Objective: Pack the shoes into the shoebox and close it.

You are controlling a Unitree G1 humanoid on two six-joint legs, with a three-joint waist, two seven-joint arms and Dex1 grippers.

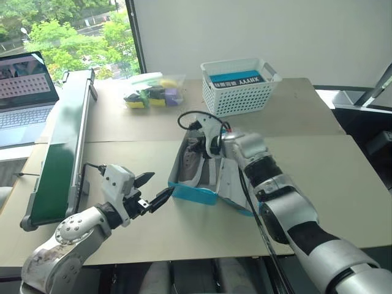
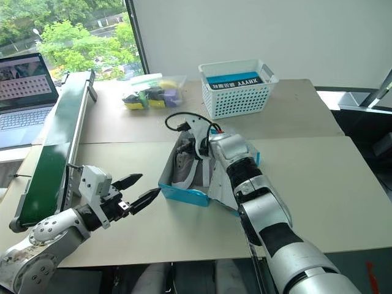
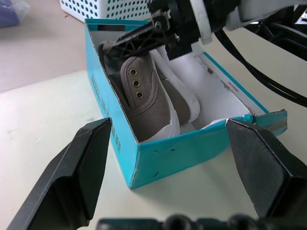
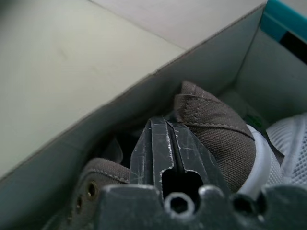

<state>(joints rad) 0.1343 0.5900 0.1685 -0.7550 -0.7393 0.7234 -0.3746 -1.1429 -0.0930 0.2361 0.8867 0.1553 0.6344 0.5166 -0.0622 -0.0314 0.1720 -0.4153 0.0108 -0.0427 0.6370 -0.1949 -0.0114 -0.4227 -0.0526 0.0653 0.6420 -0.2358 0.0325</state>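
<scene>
The blue shoebox (image 1: 196, 194) stands open mid-table, its lid (image 3: 218, 93) folded out flat on the side away from my left arm. Two grey shoes (image 3: 144, 98) lie inside, the second one (image 3: 180, 81) on its side with its white sole showing. My right gripper (image 4: 168, 139) reaches down into the box with its fingers shut, their tips pressed against the grey fabric at a shoe's opening and nothing between them. My left gripper (image 1: 160, 185) hovers open just left of the box's front corner, touching nothing.
A white lattice basket (image 1: 239, 86) holding a blue-and-black item stands at the back. A clear bag (image 1: 153, 92) of small things lies left of it. A long green conveyor (image 1: 61, 153) and a laptop (image 1: 21, 92) line the left side.
</scene>
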